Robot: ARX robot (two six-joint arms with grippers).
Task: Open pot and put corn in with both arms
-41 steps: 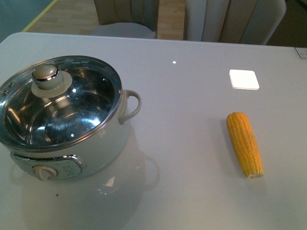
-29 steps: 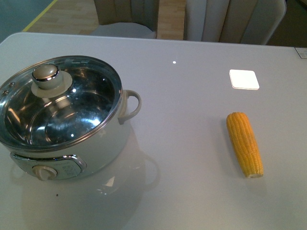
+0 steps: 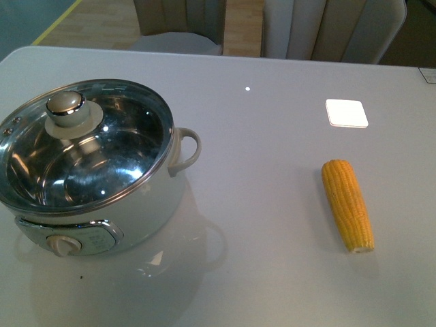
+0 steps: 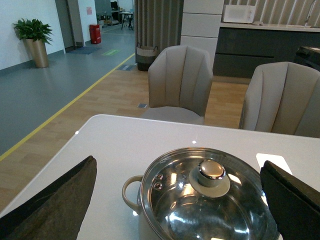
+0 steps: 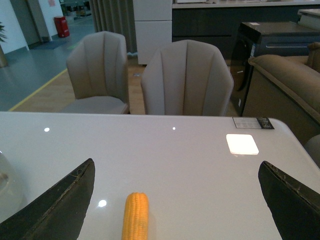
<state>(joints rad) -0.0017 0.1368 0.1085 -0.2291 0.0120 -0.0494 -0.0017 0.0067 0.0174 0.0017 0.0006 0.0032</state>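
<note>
grey table (image 3: 272, 204), white pad (image 3: 347, 113), beige chairs (image 5: 186, 80)

— Where's the pot standing?

— The pot (image 3: 146, 211) is by the left edge of the table (image 3: 259, 225), toward the near side. Its glass lid (image 3: 119, 146) is on, with a cream knob (image 3: 66, 109) on top. The dial (image 3: 63, 244) faces the near edge, and one loop handle (image 3: 186, 151) points toward the middle.

— And the corn?

— The corn (image 3: 347, 203) lies flat, well apart from it and closer to the right edge, with its pale cut end toward the near edge.

— Anything else?

— A white square pad (image 3: 347, 113) lies beyond the cob, toward the far right corner. Chairs (image 3: 327, 30) stand behind the far edge.
</note>
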